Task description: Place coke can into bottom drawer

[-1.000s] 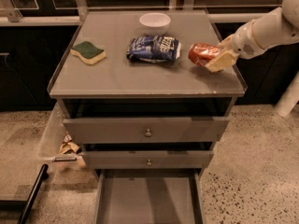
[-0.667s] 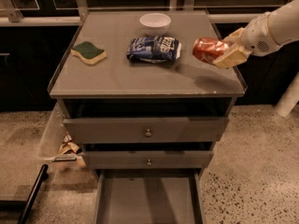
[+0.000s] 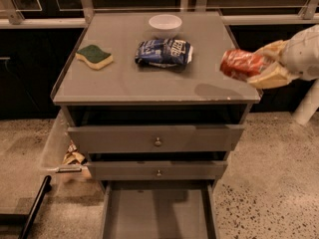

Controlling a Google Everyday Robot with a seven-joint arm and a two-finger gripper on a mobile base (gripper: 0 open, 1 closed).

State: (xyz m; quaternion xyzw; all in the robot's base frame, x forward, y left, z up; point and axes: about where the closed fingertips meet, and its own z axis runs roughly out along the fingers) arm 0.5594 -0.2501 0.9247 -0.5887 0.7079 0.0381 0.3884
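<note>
Gripper (image 3: pixel 262 66) comes in from the R side of the frame w/ a white arm behind it. Its beige fingers (image 3: pixel 271 78) are clamped on the coke can (image 3: pixel 240 63), one above and one below.

The can is small, red and cylindrical w/ faint pale marks on the side. It's held roughly sideways, its free end pointing L toward the middle of the cabinet, and that end looks darker than the body. The lettering isn't readable.

The can is up in the air, not touching anything but the fingers. It sits over the R edge of the cabinet top (image 3: pixel 129 83), near the front-R corner, w/ a soft dark shadow (image 3: pixel 212 90) on the top just below-L of it.

Bottom drawer (image 3: pixel 154 213) is pulled out at the btm of the frame, showing a flat grey floor and thin side walls. It's well apart from the can, lower and to the L.

Above it are two grey drawers w/ round knobs, upper (image 3: pixel 157 142) and middle (image 3: pixel 158 173).

On the top:
- a blue-white snack bag (image 3: pixel 163 52) at centre
- a white bowl (image 3: pixel 165 22) behind it
- a green sponge (image 3: pixel 94 56) at L
</note>
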